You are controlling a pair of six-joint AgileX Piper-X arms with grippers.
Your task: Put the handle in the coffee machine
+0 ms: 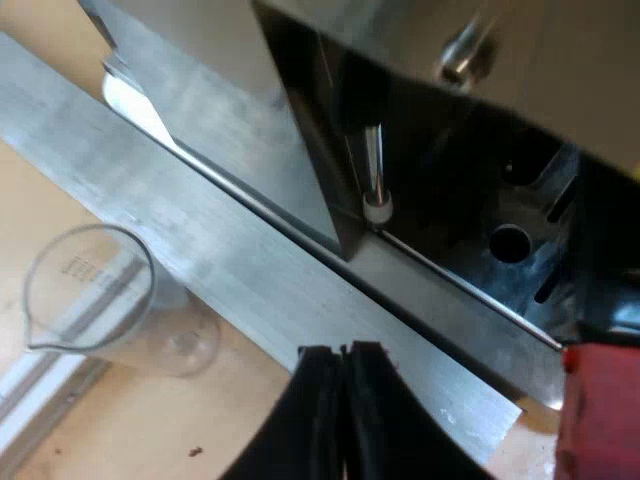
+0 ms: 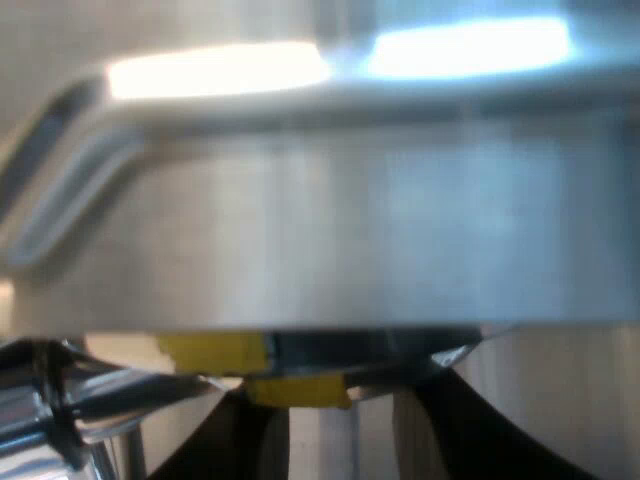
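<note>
Item: handle (image 1: pixel 600 415), red-tipped, just beside the left gripper (image 1: pixel 343 352) at the machine (image 1: pixel 290 150) front; long axis cannot be told. That gripper: fingers together, empty, judged the nearer. The right gripper (image 2: pixel 345 425): fingers apart, close under machine metal.

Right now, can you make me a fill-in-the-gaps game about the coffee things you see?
1. My left gripper is ___ and holds nothing.
2. The handle's end by the coffee machine is coloured ___.
3. The clear glass sits on a table made of ___.
Missing words: shut, red, wood.
</note>
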